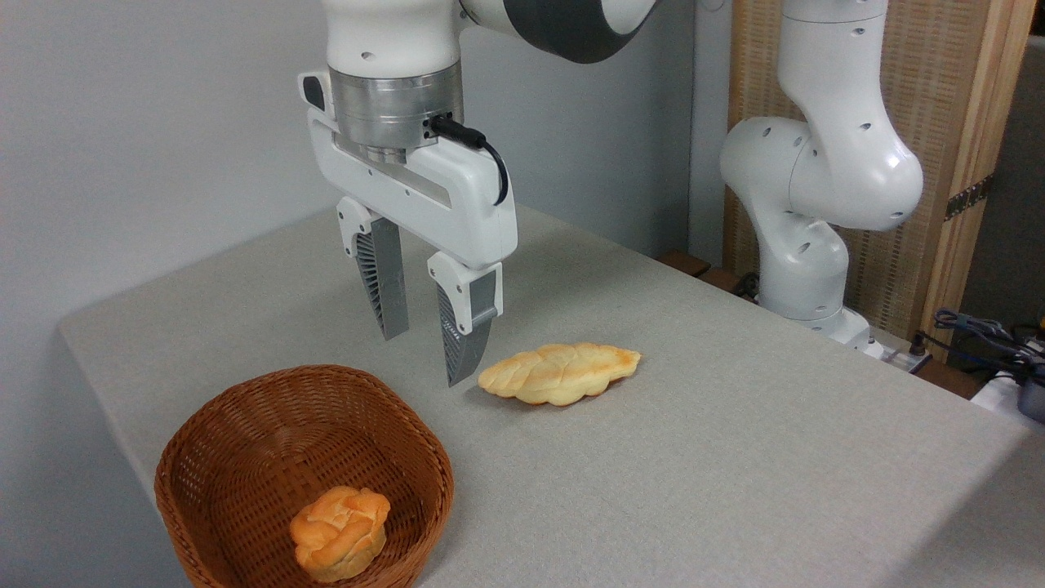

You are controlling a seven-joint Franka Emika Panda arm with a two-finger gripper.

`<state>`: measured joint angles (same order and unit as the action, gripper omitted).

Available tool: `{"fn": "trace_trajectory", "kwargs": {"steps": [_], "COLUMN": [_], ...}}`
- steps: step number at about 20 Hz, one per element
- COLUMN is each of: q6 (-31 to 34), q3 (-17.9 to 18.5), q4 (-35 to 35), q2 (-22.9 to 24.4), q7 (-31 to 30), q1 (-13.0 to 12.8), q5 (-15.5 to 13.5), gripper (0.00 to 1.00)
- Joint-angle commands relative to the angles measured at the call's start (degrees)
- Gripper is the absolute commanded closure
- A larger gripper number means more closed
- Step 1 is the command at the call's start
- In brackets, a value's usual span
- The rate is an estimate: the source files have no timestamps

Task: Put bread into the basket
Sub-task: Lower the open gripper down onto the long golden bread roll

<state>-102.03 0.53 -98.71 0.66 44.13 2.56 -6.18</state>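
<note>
The bread (559, 373), a long pale golden braided loaf, lies flat on the grey table near its middle. My gripper (426, 359) hangs above the table just left of the loaf's left end, pointing down, open, with nothing between its fingers. The brown wicker basket (245, 425) stands at the front left corner of the table, below and left of the gripper.
A small round orange knotted bun (340, 532) lies inside the basket near its front wall. The arm's white base (804, 245) rises at the table's back right edge. Cables (984, 335) lie at the far right. The table's left edge runs close to the basket.
</note>
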Motion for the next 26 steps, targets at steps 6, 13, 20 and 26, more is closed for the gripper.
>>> {"fn": "trace_trajectory", "kwargs": {"steps": [6,13,20,26], "q6": [1.22,2.36,3.33,3.33], "q3": [0.43,0.43,-0.36,-0.36], "q4": [0.71,0.62,-2.44,-13.07], "q2": [-0.31,-0.48,-0.31,2.32], "q7": [0.34,0.43,1.30,8.50], "q1": [-0.18,-0.18,-1.58,-5.80], "q5": [-0.50,-0.50,-0.41,1.69], "gripper": [0.00,0.00,0.00,0.00]}}
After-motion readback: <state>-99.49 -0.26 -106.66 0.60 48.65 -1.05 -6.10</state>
